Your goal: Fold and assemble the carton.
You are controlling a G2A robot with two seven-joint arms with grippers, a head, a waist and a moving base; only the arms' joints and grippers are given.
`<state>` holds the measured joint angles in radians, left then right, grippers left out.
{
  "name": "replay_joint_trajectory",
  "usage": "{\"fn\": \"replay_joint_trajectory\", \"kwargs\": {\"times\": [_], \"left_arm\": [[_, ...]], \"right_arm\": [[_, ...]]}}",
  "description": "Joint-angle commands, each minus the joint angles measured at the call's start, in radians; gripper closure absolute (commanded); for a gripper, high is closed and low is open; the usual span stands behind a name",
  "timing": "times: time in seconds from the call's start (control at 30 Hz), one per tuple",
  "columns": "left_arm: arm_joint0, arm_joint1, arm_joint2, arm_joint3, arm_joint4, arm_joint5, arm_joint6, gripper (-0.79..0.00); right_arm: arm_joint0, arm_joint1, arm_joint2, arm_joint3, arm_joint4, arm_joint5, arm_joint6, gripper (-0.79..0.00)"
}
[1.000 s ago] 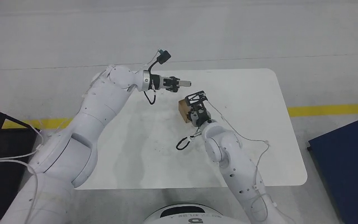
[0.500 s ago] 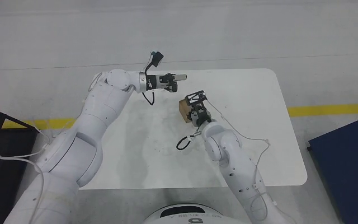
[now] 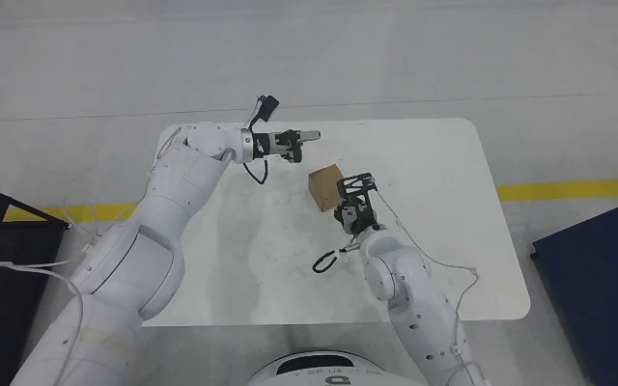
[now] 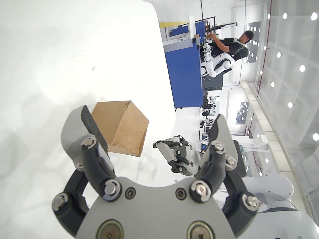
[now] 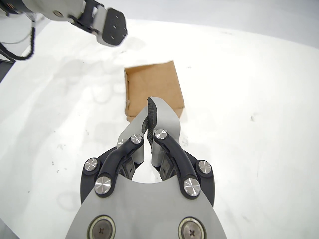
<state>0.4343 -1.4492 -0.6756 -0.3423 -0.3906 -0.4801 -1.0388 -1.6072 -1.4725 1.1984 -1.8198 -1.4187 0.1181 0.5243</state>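
Note:
A small brown carton (image 3: 325,186) stands near the middle of the white table (image 3: 439,203), its top folded flat. In the right wrist view the carton (image 5: 154,88) lies just beyond my right gripper (image 5: 151,101), whose fingers are shut together with nothing between them. From above, the right gripper (image 3: 353,185) sits right beside the carton. My left gripper (image 3: 309,136) hovers a short way behind the carton, apart from it. In the left wrist view the left gripper (image 4: 152,120) is open and empty, with the carton (image 4: 122,130) and the right gripper (image 4: 175,150) beyond it.
A black cable loop (image 3: 323,261) hangs from the right arm over the table. The table's rounded far edge (image 4: 155,18) lies beyond the carton. Bare tabletop spreads to the right (image 3: 454,164) and front left (image 3: 241,261).
My right gripper has drawn back off the carton's top to its side. The left gripper has shifted slightly along the table's far side.

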Motion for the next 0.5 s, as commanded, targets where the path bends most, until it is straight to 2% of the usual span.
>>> {"fn": "replay_joint_trajectory", "kwargs": {"times": [0.0, 0.27, 0.37, 0.47], "left_arm": [[-0.004, -0.005, -0.002, 0.020, 0.006, 0.011, 0.028, -0.785], [-0.020, -0.026, -0.003, 0.056, 0.027, 0.038, 0.043, -0.785], [-0.024, -0.036, 0.004, 0.068, 0.049, 0.053, 0.046, -0.785], [-0.026, -0.046, 0.009, 0.083, 0.068, 0.066, 0.059, -0.785]], "right_arm": [[0.008, -0.001, 0.005, 0.038, 0.052, -0.013, -0.012, 0.000], [0.120, -0.010, -0.030, 0.194, 0.090, -0.019, -0.036, 0.000], [0.093, -0.007, -0.018, 0.162, 0.098, -0.011, -0.056, 0.000], [0.020, 0.002, 0.016, 0.090, 0.097, -0.002, -0.084, 0.000]]}}
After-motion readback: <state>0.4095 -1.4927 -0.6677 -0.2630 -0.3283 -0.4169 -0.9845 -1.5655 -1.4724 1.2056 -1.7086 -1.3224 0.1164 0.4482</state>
